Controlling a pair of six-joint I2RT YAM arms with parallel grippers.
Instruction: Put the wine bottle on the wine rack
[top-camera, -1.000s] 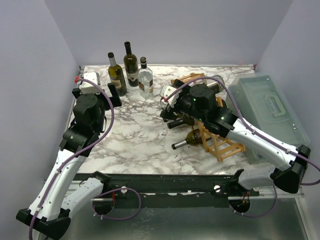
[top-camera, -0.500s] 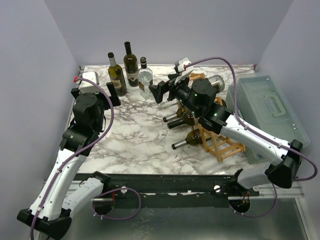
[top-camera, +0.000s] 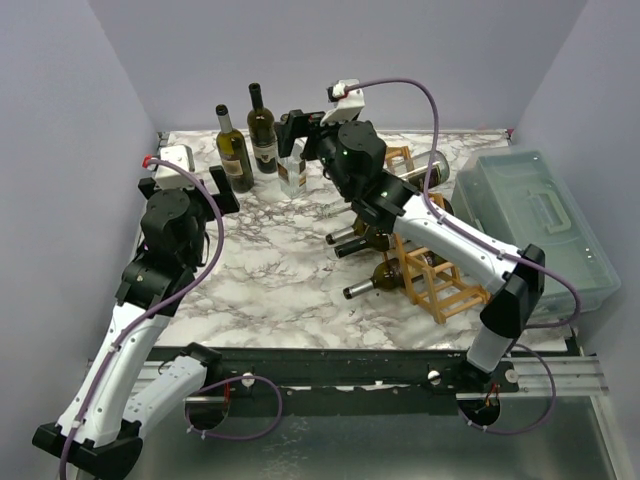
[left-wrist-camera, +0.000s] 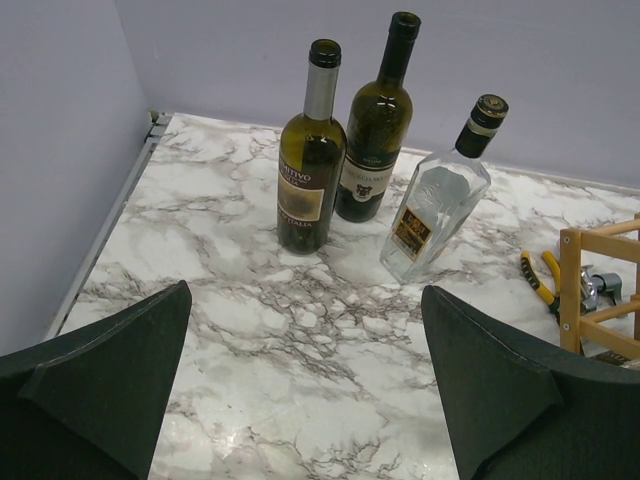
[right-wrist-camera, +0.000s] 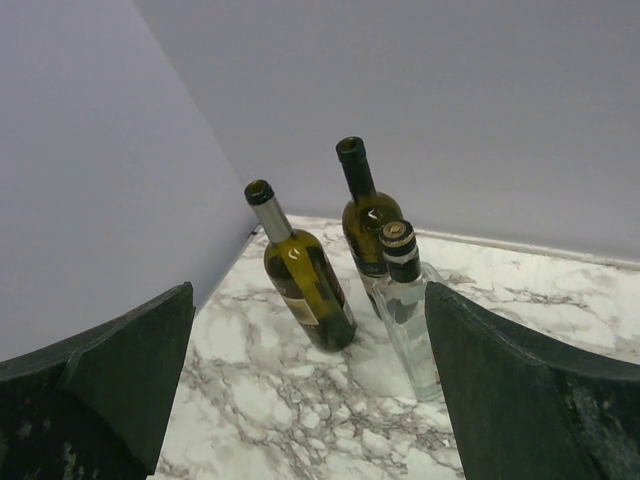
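Observation:
Three bottles stand at the back of the table: an olive-green wine bottle (top-camera: 233, 150), a dark wine bottle (top-camera: 262, 130) and a clear bottle (top-camera: 292, 165). The wooden wine rack (top-camera: 440, 285) lies right of centre with bottles (top-camera: 362, 240) lying in its cells. My right gripper (top-camera: 305, 140) is open and empty, raised just right of the clear bottle. Its view shows the green bottle (right-wrist-camera: 305, 275), the dark bottle (right-wrist-camera: 365, 215) and the clear bottle (right-wrist-camera: 408, 310) between its spread fingers. My left gripper (top-camera: 188, 188) is open and empty.
A translucent grey-green lidded box (top-camera: 535, 225) stands at the right edge. Yellow-handled pliers (left-wrist-camera: 540, 275) lie beside the rack's corner (left-wrist-camera: 600, 290). Purple walls close in the left, back and right sides. Marble tabletop (top-camera: 270, 270) lies between the arms.
My right arm has swung from over the rack up and back-left to the standing bottles, gripper open. The left arm has hardly moved.

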